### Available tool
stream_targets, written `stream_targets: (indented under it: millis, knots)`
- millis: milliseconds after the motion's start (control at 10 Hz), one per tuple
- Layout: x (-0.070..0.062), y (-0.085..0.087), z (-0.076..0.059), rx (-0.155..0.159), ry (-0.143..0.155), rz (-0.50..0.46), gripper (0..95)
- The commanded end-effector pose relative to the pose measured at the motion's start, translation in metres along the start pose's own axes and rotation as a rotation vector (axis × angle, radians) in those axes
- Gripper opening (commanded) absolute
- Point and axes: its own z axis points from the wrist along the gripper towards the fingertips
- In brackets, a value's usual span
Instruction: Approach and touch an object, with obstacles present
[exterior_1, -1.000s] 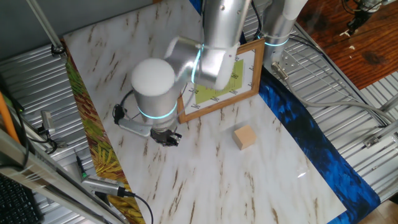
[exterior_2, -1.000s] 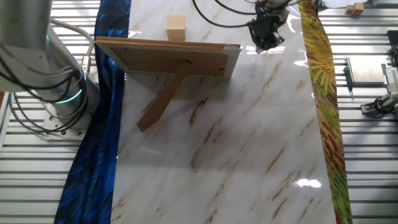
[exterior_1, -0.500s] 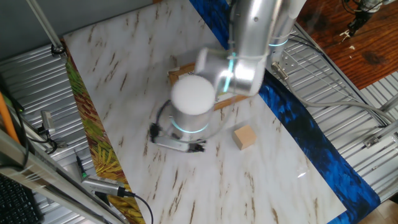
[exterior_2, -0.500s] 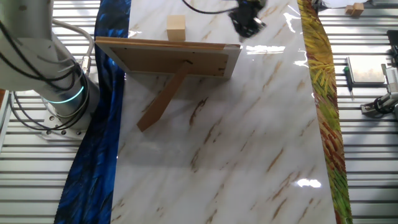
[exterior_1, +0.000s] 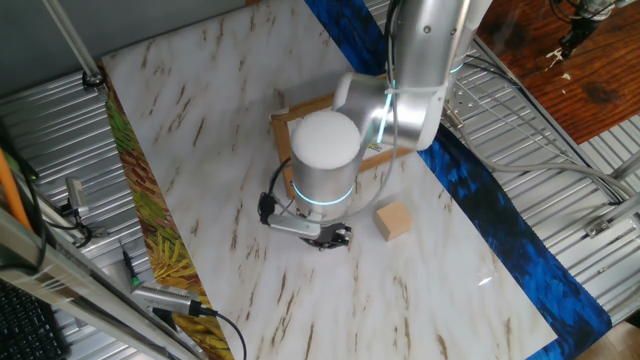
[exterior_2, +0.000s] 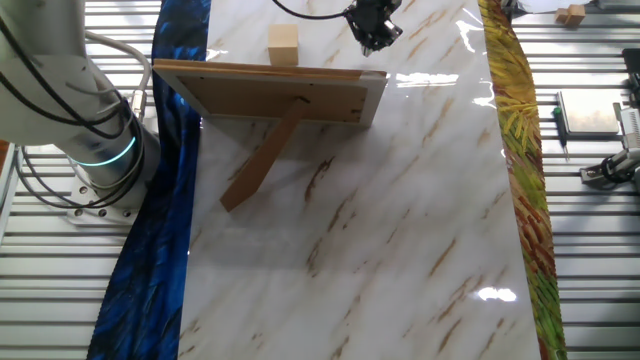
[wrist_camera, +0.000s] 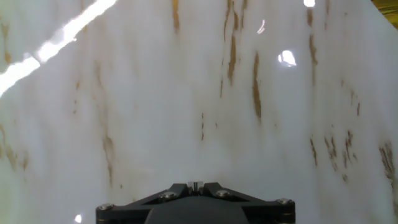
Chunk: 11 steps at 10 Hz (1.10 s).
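Note:
The small tan wooden cube (exterior_1: 394, 221) sits on the marble table, in front of the framed board; it also shows in the other fixed view (exterior_2: 284, 45). My gripper (exterior_1: 333, 238) hangs low over the table a short way left of the cube, not touching it; in the other fixed view it (exterior_2: 374, 33) is to the cube's right. In the hand view the gripper (wrist_camera: 195, 185) has its jaws closed together with nothing between them, over bare marble. The upright wood-framed board (exterior_2: 270, 92) stands behind the cube; the arm hides most of it in the first fixed view (exterior_1: 285, 124).
A blue cloth strip (exterior_1: 500, 225) runs along one table side and a yellow-green patterned strip (exterior_1: 135, 190) along the other. The robot base (exterior_2: 95, 160) stands beside the blue strip. Metal slats surround the table.
The gripper has swept across the table from the yellow-green strip side toward the cube, passing in front of the board. The cube and board have not moved.

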Motion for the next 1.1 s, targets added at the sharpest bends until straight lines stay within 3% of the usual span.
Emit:
stream_targets:
  millis: [100, 200, 400, 700, 1100]
  knots:
    - [0.000, 0.001, 0.000, 0.041, 0.013, -0.024, 0.0]
    - [0.000, 0.001, 0.000, 0.042, 0.018, -0.032, 0.0]
    - [0.001, 0.004, 0.000, 0.012, 0.012, -0.047, 0.0]
    - [0.026, 0.053, 0.004, -0.007, 0.004, -0.019, 0.0]
    - [0.053, 0.084, 0.013, -0.009, 0.000, 0.008, 0.0]
